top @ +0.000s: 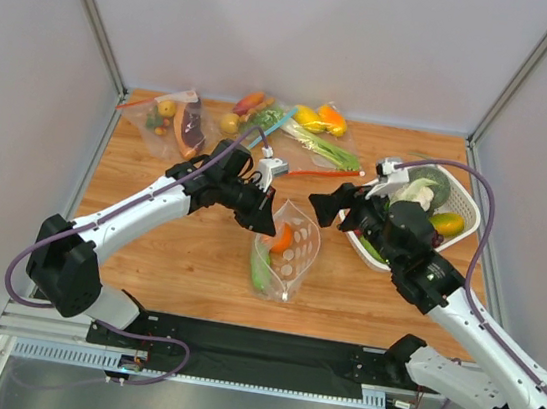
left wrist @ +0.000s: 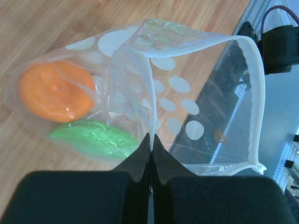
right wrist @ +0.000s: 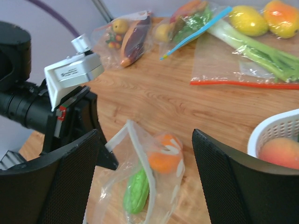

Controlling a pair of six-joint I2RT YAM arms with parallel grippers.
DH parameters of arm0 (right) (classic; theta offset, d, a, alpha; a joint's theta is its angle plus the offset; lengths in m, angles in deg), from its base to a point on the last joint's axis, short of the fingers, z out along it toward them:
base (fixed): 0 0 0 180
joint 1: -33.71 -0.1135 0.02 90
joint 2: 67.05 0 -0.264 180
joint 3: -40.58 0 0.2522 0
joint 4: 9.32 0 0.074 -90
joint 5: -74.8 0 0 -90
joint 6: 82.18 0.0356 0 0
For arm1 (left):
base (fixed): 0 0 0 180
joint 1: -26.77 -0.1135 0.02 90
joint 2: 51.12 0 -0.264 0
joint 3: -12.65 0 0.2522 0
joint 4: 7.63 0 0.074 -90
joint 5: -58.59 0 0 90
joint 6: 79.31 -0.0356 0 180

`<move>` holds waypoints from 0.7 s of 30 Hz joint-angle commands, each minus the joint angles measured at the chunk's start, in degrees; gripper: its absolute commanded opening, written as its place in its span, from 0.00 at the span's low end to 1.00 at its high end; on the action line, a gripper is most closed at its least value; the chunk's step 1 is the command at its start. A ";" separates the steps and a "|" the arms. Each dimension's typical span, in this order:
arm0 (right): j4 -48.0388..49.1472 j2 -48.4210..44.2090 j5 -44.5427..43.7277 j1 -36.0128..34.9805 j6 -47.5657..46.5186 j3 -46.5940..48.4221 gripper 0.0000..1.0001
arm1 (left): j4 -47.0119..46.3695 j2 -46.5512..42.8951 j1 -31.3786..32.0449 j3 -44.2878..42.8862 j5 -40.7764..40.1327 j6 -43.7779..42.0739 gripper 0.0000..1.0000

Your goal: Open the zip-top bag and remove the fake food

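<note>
Clenched jaws on the left gripper (left wrist: pixel 150 142), pinching one wall of the zip-top bag (left wrist: pixel 205 88) right at the whitish zip strip (left wrist: pixel 256 93). Bag mouth agape, upper edge held up, bottom down on the worktop (top: pixel 166 251). Inside, at the bag's bottom: round orange (left wrist: pixel 53 91) and, touching it, elongated glossy green piece (left wrist: pixel 93 137), both against the dotted plastic. Wide-released jaws on the right gripper (right wrist: pixel 145 135), nothing between them, hovering above and just right of the bag mouth, apart from the plastic. From the top view: both grippers near mid-worktop, facing each other across the bag. Just beyond the right gripper, white slatted basket (top: pixel 468 200) near the worktop's right edge, holding a white piece with green leaves, probably the cauliflower (top: pixel 414 193) though partly hidden by the arm, plus a dark green round piece (top: pixel 440 184) and a yellow-orange piece (top: pixel 447 223). Along the far edge, well apart from the dotted bag: clear bag with red zip strip (top: pixel 324 143) holding yellow peppers and green onion, bag with blue zip strip (top: pixel 265 118) beside it, and a third bag (top: pixel 175 123) of mixed pieces at far left. Pale walls on three sides.
</note>
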State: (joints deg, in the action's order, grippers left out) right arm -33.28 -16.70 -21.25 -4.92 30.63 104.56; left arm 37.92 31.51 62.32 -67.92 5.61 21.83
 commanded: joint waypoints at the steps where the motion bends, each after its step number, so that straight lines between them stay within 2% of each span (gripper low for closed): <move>1: 2.99 0.89 -6.43 -6.17 -0.84 2.78 0.80 | 0.29 -0.98 0.13 -2.19 0.08 -0.94 0.00; 7: 3.78 2.12 -5.75 -13.13 0.39 2.87 0.81 | 0.38 -0.72 0.13 -2.28 0.08 -0.94 0.00; 16: 2.29 5.90 4.28 -14.01 4.09 2.43 0.79 | 0.38 -1.07 0.13 -2.19 -0.54 -1.12 0.00; 21: 0.97 8.01 5.08 -15.68 4.79 1.38 0.77 | 0.46 -1.07 0.13 -2.36 -0.72 -1.12 0.00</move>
State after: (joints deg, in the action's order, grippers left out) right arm -32.76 -9.38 -18.08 -19.59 33.93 105.41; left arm 38.29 31.51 62.32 -67.92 5.28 21.67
